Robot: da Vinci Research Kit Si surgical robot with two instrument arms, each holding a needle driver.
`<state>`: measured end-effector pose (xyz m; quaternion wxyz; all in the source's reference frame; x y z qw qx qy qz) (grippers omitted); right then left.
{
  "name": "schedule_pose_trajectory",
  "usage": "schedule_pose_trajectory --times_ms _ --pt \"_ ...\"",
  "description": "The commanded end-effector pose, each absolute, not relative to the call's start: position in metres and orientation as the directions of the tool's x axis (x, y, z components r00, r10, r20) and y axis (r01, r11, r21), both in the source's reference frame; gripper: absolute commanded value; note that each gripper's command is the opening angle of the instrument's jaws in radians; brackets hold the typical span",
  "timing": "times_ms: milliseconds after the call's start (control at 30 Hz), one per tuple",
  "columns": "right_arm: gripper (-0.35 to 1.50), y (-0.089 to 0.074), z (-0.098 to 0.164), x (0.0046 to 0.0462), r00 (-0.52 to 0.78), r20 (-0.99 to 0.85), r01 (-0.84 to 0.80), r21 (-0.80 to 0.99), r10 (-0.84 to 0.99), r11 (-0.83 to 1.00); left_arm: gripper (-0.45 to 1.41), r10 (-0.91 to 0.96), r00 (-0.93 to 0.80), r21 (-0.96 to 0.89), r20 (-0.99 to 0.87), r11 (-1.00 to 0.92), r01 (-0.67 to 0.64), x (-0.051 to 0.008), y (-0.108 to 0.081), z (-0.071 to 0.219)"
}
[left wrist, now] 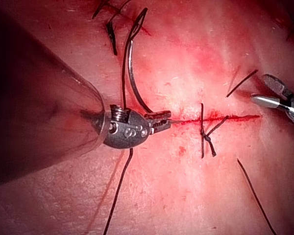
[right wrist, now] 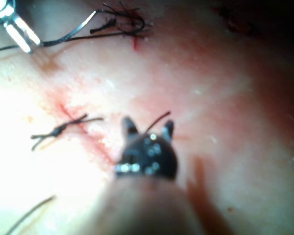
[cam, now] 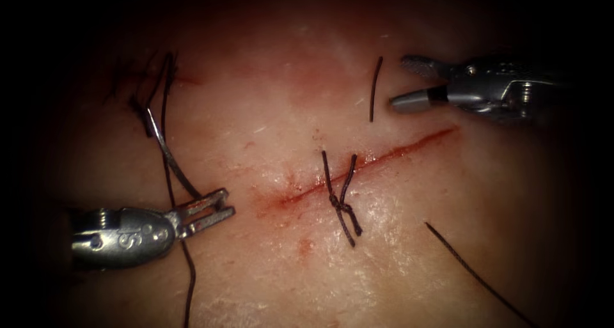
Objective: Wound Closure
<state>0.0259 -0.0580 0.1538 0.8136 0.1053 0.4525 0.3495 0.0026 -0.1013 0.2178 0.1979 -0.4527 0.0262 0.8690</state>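
Left hand, ridged steel, grips the curved needle near one end, left of the cut; the needle lies free above glistening tissue, dark thread trailing. Right hand gapes wide, holding nothing, beside a cut thread end. A knotted stitch crosses the cut.

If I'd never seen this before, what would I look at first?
Probably the red cut slanting across the tissue, with one knotted stitch tied over its middle. Left of the cut, the left tool grips the curved needle near one end, clear of the tissue. At upper right, the right tool hangs open, holding nothing.
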Motion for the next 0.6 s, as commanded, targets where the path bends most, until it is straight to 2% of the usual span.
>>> schedule_pose_trajectory --times_ms 33,300,333,367,400,433,467,500,600 --pt "1.28 -0.0586 0.1546 0.0268 0.347 -0.661 -0.469 0.492 0.665 0.733 -0.45 0.324 -0.51 -0.139 -0.797 -0.92 -0.366 0.0019 -0.1023 0.2183" --pt "1.26 -0.0575 0.1579 0.0276 0.271 -0.618 -0.54 0.537 0.738 0.648 -0.45 0.322 -0.509 -0.139 -0.798 -0.921 -0.365 0.0019 -0.1024 0.2182" --pt "1.23 -0.0575 0.1586 0.0278 0.242 -0.614 -0.541 0.557 0.751 0.63 -0.45 0.322 -0.509 -0.14 -0.798 -0.921 -0.363 0.0021 -0.1025 0.2182" --pt "1.1 -0.0576 0.1587 0.0279 0.231 -0.595 -0.525 0.59 0.77 0.613 -0.45 0.321 -0.509 -0.14 -0.799 -0.922 -0.362 0.0023 -0.1025 0.2182" --pt "1.1 -0.0576 0.1587 0.0279 0.231 -0.595 -0.525 0.59 0.77 0.613 -0.45 0.321 -0.509 -0.14 -0.799 -0.922 -0.362 0.0023 -0.1025 0.2182" --pt "0.68 -0.0578 0.1585 0.028 0.23 -0.595 -0.507 0.602 0.77 0.617 -0.45 0.32 -0.507 -0.139 -0.801 -0.922 -0.362 0.0024 -0.1025 0.2182" --pt "0.68 -0.0578 0.1585 0.028 0.23 -0.595 -0.507 0.602 0.77 0.617 -0.45 0.32 -0.507 -0.139 -0.801 -0.922 -0.362 0.0024 -0.1025 0.2182" --pt "-0.35 -0.058 0.1582 0.028 0.204 -0.606 -0.497 0.613 0.769 0.615 -0.45 0.32 -0.507 -0.139 -0.801 -0.922 -0.362 0.0024 -0.1025 0.2182" --pt "-0.35 -0.0578 0.1575 0.0281 0.191 -0.597 -0.498 0.625 0.779 0.601 -0.45 0.32 -0.507 -0.139 -0.8 -0.922 -0.363 0.0024 -0.1025 0.2182"
